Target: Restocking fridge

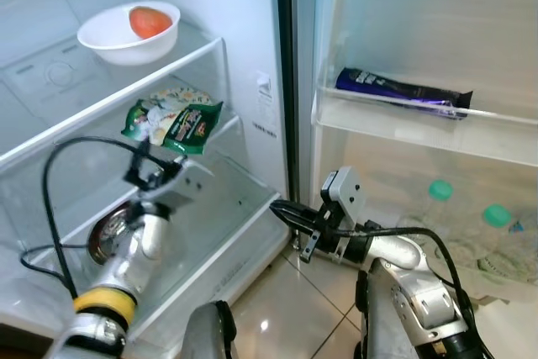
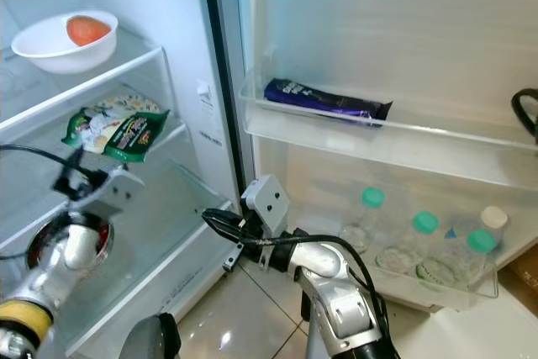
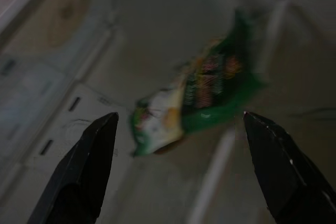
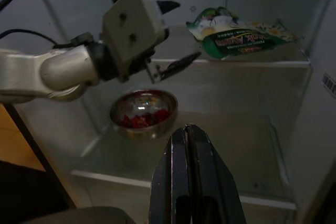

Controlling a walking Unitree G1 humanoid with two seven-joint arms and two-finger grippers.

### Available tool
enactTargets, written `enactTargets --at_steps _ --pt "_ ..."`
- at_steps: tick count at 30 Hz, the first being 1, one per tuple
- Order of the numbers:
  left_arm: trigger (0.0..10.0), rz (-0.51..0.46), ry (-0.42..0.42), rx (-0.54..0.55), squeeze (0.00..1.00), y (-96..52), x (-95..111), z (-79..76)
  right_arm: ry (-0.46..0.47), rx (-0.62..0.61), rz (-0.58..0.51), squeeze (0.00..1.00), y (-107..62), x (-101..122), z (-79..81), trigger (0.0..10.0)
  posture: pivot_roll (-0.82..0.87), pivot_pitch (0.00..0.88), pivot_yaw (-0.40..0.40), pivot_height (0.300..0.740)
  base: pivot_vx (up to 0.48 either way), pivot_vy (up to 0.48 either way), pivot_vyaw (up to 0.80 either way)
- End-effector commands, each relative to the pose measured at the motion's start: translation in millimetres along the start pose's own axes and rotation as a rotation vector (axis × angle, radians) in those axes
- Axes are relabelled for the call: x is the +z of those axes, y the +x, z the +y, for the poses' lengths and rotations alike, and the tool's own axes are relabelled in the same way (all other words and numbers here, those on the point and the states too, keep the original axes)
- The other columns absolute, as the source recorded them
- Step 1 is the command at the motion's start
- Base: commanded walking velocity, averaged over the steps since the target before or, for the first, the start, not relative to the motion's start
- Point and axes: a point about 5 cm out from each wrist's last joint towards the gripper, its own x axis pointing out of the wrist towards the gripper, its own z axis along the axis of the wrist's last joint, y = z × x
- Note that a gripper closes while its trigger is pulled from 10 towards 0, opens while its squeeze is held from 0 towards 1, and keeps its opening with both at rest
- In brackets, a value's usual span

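A green and white snack packet point(image 1: 172, 119) lies on the fridge's middle glass shelf point(image 1: 220, 134). My left gripper point(image 1: 150, 159) hovers just in front of and below it, open and holding nothing. In the left wrist view the packet point(image 3: 199, 98) lies blurred beyond the two spread fingers point(image 3: 84, 166). My right gripper point(image 1: 284, 211) is shut and empty, low by the fridge's centre post. Its wrist view looks past its closed fingertips point(image 4: 191, 145) at the left gripper point(image 4: 173, 38) and the packet point(image 4: 241, 38).
A white bowl point(image 1: 109, 39) with an orange-red fruit point(image 1: 150, 21) sits on the top shelf. A steel bowl point(image 4: 144, 114) of red pieces stands on the lower shelf behind my left arm. The open door holds a purple packet point(image 1: 403, 90) and, lower down, several green-capped bottles point(image 2: 370, 208).
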Motion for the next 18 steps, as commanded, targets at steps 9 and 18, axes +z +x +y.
enactTargets --at_steps 9,18 --pt "10.0 0.092 -0.281 -0.166 0.0 -33.3 4 -50.7 0.058 0.024 0.15 0.0 -4.2 -49 11.2 10.0 -0.11 0.055 0.075 0.495 0.0 0.0 0.0" --pt "10.0 0.347 -0.574 -0.377 0.0 -80.7 -19 -93.0 0.155 -0.02 0.263 0.0 -20.0 -89 15.8 10.0 -0.1 0.031 0.075 0.495 0.0 0.0 0.0"
